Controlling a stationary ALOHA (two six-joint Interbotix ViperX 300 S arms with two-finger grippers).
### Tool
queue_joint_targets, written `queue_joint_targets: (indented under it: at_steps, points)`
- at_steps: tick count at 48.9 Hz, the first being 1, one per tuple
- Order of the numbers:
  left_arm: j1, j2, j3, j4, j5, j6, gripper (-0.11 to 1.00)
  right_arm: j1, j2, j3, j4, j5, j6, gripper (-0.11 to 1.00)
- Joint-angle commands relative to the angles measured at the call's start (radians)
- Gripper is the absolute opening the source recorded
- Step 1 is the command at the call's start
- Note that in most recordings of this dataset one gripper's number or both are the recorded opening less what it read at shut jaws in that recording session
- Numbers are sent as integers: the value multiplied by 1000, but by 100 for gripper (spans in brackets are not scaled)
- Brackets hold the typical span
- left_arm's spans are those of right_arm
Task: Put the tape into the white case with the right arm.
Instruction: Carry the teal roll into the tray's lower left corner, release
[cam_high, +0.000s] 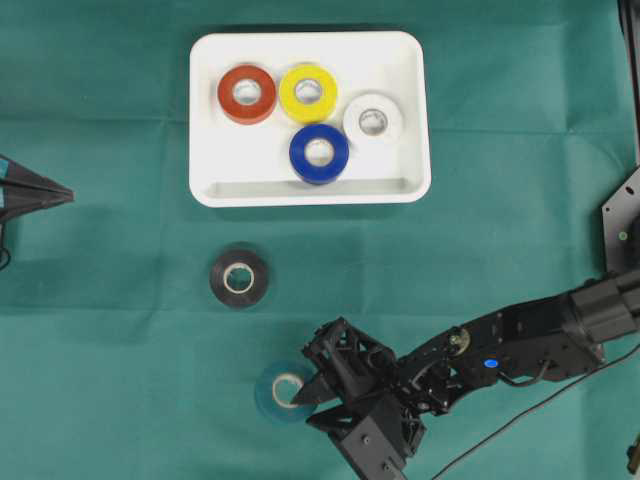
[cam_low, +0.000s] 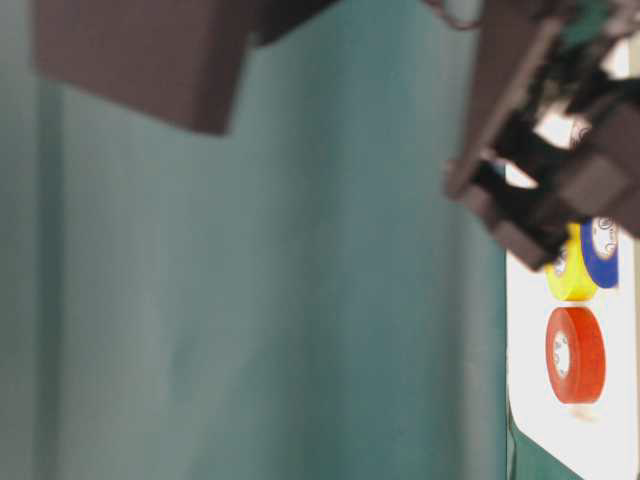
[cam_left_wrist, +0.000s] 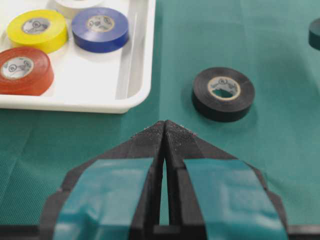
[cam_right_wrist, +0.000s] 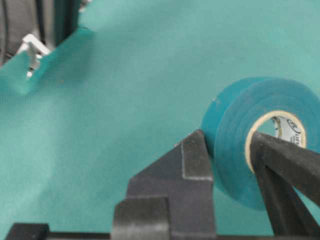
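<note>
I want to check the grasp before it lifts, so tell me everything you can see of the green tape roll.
The green tape roll is teal, glossy vinyl wound on a pale printed core. It is pinched through its wall by the right gripper: one finger in the core hole, one outside. It is held just above the green cloth, below the black roll, outside the white case.

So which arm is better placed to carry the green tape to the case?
The right. Its tool is shut on the green tape, one finger through the core. The left tool sits shut at the far edge, holding nothing. The white case has room.
</note>
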Motion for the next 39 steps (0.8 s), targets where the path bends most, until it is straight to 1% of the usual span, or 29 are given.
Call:
queue_joint_targets:
  at_steps: [1,8,16,33,39]
  points:
    - [3,9,-11,-2,-9,0,1,-3,-41,-21,0,17,2,2]
    - [3,9,-11,-2,-11,0,1,-12,-40,-20,3,17,3,2]
    - [3,9,-11,-2,-11,0,1,-49,-40,-14,3,21,3,2]
    - [3,9,-11,-2,-11,0,1,-186,-41,-8,2,17,0,2]
    - [3,8,-11,-2,-9,2,1,-245,-40,-14,0,8,-3,2]
